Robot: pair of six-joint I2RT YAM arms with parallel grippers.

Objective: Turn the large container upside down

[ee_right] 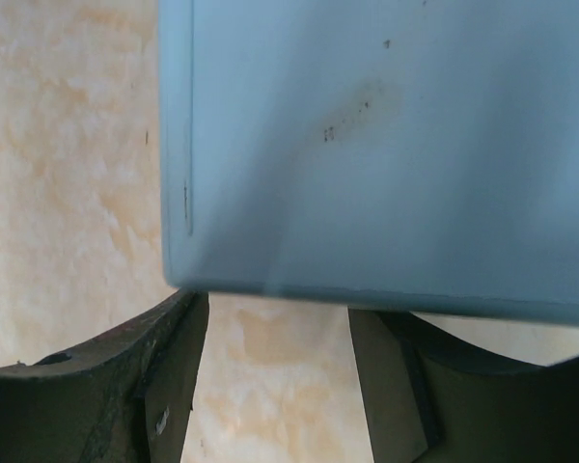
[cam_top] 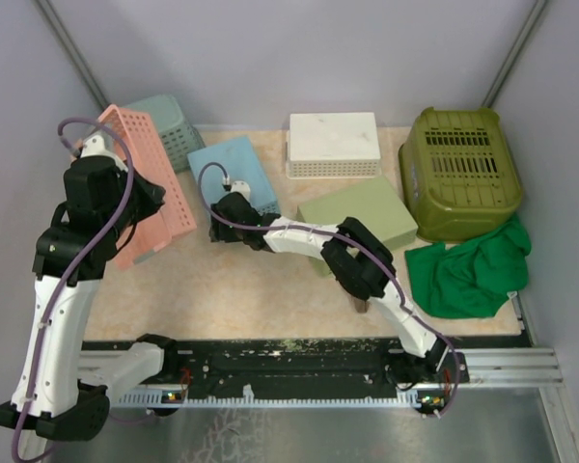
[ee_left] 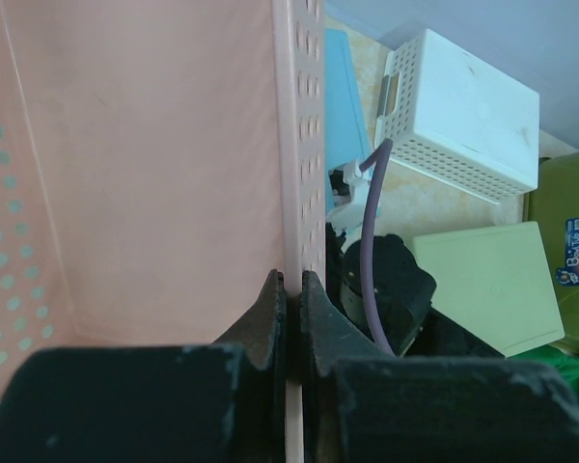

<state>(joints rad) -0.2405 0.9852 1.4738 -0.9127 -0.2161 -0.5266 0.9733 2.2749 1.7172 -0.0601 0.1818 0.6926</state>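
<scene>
The large container is a pink perforated basket (cam_top: 152, 188), tipped up on its side at the left of the table. My left gripper (cam_top: 147, 198) is shut on its thin side wall. In the left wrist view the two fingers (ee_left: 270, 309) pinch that pink wall (ee_left: 299, 145) between them. My right gripper (cam_top: 220, 214) reaches across to the near edge of a blue container (cam_top: 234, 169). In the right wrist view this gripper (ee_right: 275, 347) is open. Only bare table shows between its fingers, and the blue container (ee_right: 386, 145) fills the view just past the tips.
A teal basket (cam_top: 174, 121) stands behind the pink one. A white perforated box (cam_top: 333, 143) sits at the back centre and a pale green box (cam_top: 359, 217) right of centre. An olive basket (cam_top: 460, 172) lies upside down at the right, with a green cloth (cam_top: 471, 270) in front of it.
</scene>
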